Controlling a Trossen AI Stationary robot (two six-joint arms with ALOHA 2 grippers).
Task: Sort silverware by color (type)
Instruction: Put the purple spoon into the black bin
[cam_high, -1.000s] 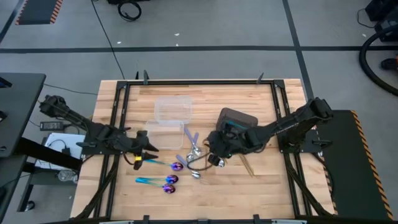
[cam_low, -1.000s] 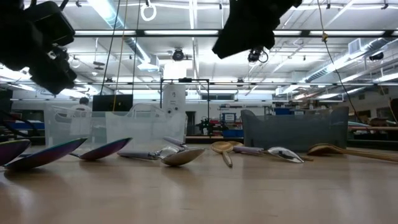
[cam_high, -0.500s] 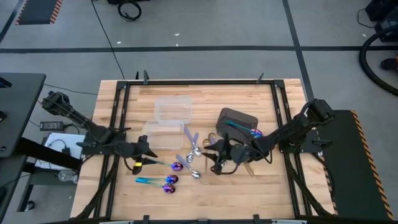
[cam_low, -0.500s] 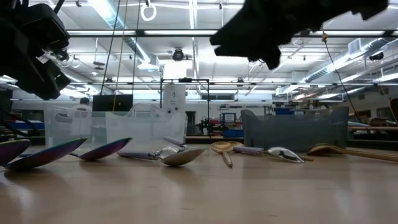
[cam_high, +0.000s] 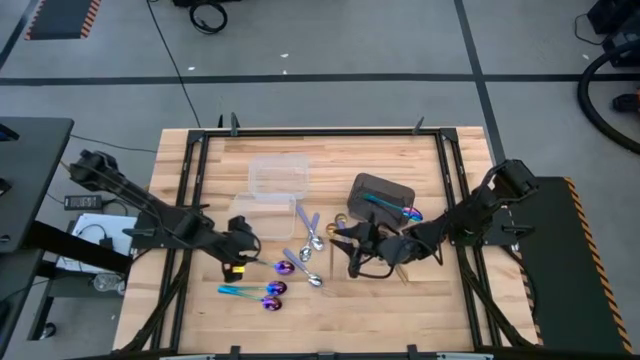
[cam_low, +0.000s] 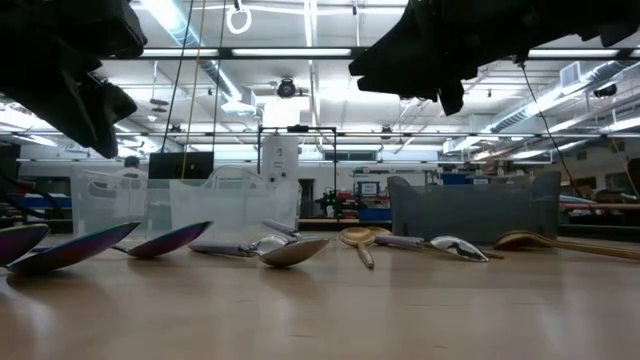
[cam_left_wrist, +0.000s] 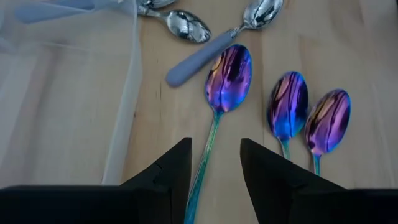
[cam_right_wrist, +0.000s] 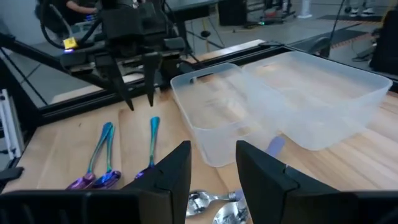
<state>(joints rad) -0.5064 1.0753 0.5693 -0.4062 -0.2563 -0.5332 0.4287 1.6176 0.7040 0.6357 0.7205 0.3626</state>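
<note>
Because the left gripper hangs open with its fingers astride a blue spoon's teal handle, a pick looks set up. Two more blue spoons lie just beside it; the right gripper, open and empty, waits just to the right of the silver spoons.

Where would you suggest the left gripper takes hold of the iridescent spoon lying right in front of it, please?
Probably the slim teal handle, not the bowl. The iridescent spoon lies flat on the table, its handle running back between the open fingers of the left gripper. Coming straight down would likely put one finger on each side of that narrow stem; the wide, curved bowl would probably slip.
</note>
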